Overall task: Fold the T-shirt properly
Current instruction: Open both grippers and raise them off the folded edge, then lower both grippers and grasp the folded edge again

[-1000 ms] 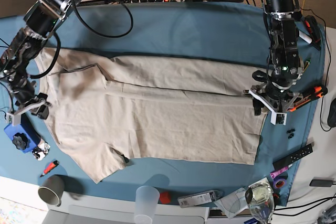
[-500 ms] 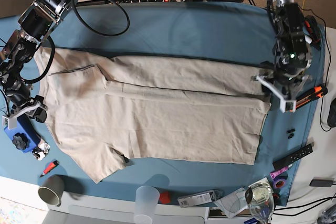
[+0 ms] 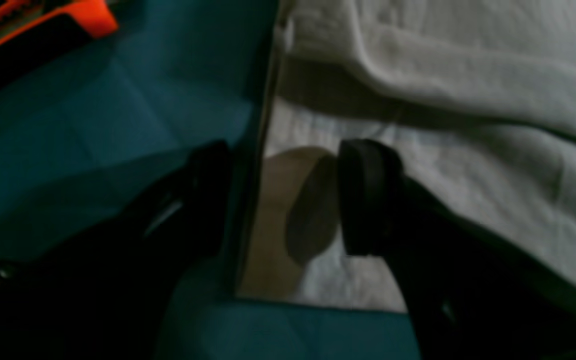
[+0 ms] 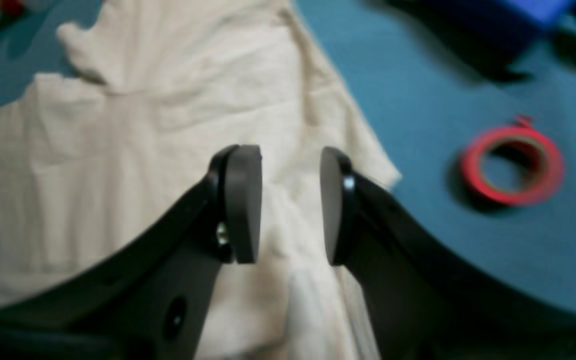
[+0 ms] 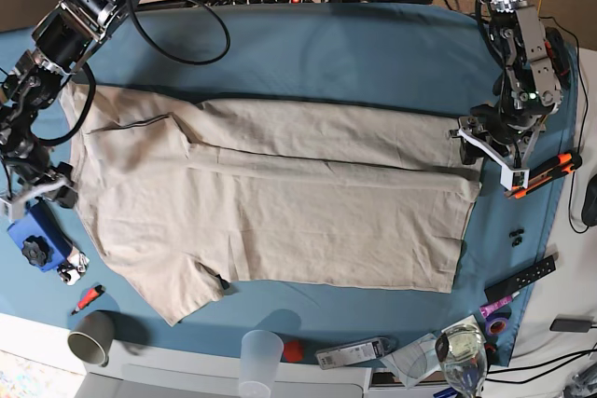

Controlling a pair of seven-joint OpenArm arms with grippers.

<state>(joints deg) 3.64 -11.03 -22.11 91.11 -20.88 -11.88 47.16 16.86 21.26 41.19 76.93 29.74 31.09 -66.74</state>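
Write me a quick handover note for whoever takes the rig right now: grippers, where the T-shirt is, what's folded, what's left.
Left gripper: open, empty, straddling the T-shirt's hem edge at the far-side fold.
Right gripper: open, empty, hovering over the shirt's edge at the collar and sleeve end.
T-shirt: spread flat on the blue tablecloth, collar toward the right arm, hem toward the left arm.
Done: the far long side is folded in over the body, its sleeve lying on top.
Left: the near side and its sleeve are still spread out; fold them in, then fold across the length.
Nearby: red tape roll, orange-and-black tool.
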